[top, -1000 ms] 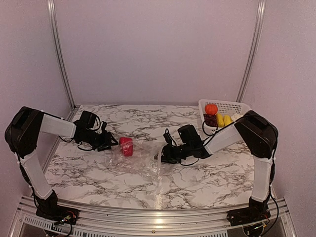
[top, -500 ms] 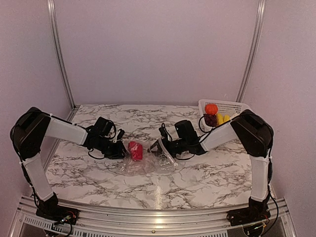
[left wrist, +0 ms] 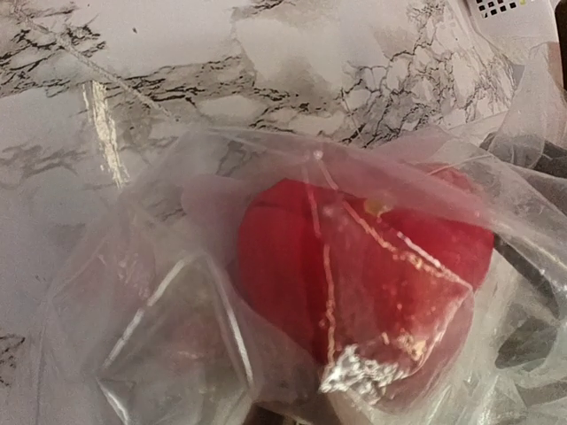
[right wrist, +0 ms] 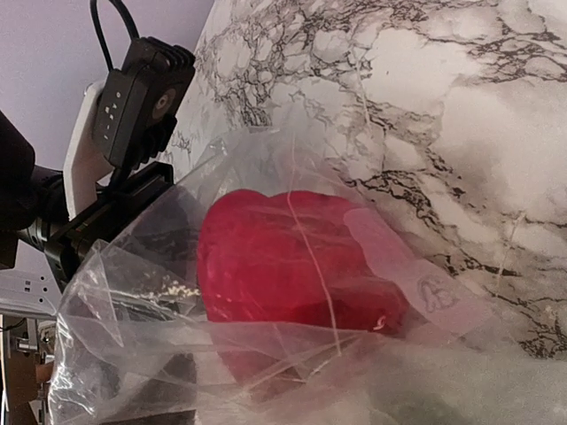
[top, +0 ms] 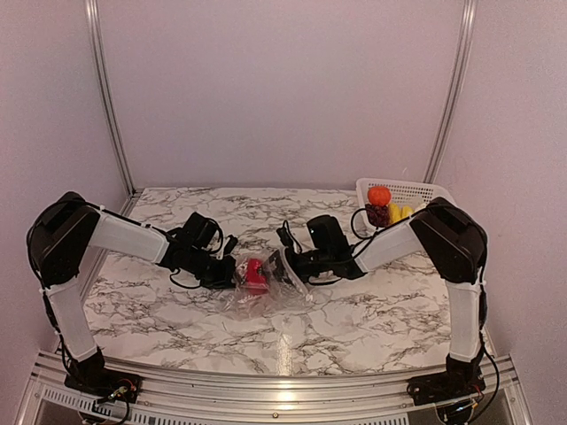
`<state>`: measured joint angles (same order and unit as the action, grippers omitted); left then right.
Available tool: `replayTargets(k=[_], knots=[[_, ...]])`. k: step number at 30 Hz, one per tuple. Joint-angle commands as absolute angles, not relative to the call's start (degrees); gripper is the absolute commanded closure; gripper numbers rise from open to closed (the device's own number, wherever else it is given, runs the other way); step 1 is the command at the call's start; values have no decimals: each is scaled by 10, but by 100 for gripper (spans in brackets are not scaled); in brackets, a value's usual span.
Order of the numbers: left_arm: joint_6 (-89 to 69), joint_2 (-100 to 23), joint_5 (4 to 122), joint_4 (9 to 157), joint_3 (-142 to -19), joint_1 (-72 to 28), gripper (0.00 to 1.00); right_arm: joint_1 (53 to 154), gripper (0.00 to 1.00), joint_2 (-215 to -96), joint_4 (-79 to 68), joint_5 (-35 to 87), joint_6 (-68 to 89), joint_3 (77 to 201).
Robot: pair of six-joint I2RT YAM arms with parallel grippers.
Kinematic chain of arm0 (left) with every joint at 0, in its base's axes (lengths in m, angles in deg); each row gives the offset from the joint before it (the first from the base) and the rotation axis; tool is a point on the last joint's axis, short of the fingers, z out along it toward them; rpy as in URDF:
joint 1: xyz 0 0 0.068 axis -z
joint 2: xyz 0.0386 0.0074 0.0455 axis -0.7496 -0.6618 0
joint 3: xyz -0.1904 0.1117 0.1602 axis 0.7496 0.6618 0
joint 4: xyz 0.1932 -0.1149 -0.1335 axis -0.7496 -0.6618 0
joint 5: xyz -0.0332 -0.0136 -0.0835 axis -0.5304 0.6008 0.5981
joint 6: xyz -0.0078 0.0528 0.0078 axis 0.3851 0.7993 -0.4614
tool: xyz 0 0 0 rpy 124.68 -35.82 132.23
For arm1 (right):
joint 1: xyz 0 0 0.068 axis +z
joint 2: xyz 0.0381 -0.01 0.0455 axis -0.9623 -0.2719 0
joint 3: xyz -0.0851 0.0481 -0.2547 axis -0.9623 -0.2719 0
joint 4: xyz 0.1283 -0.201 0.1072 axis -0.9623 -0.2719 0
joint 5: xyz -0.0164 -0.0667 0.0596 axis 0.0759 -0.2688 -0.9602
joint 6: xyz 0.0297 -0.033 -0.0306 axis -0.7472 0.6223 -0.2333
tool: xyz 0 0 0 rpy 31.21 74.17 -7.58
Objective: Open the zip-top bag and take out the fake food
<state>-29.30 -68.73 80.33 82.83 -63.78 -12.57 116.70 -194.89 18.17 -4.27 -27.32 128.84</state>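
1. A white lattice basket (top: 416,189) stands at the far right corner of the marble counter (top: 399,310). In it lie an orange ball (top: 379,195), a dark purple bunch of grapes (top: 378,215) and some yellow pieces (top: 401,213).
2. The clear bag (top: 266,294) lies crumpled near the middle of the counter, well apart from the basket. It holds a single red piece (top: 257,275).
3. The red piece sits in the far part of the bag, between the two grippers. Both wrist views show creased film over it.
4. The left gripper (top: 232,271) meets the bag's left edge with its jaws together, and they appear to pinch the film. The red piece is just beside its tip, not between the jaws.
5. The right gripper (top: 283,266) is at the bag's right edge, near the red piece. Crumpled plastic covers its fingertips, and its jaws are apart.
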Motion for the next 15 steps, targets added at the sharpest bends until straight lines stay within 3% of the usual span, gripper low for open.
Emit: replayTargets(k=[1, 7, 15], knots=[[-300, -704, 820, 846, -652, -109, 95, 1177, 34, -1967, 176, -35, -275, 1313], [-301, -719, 833, 859, -669, -86, 95, 1189, 19, -1980, 114, -18, -242, 1353], [-315, -736, 840, 872, -692, -79, 95, 1200, 12, -1989, 52, -3, -204, 1372]])
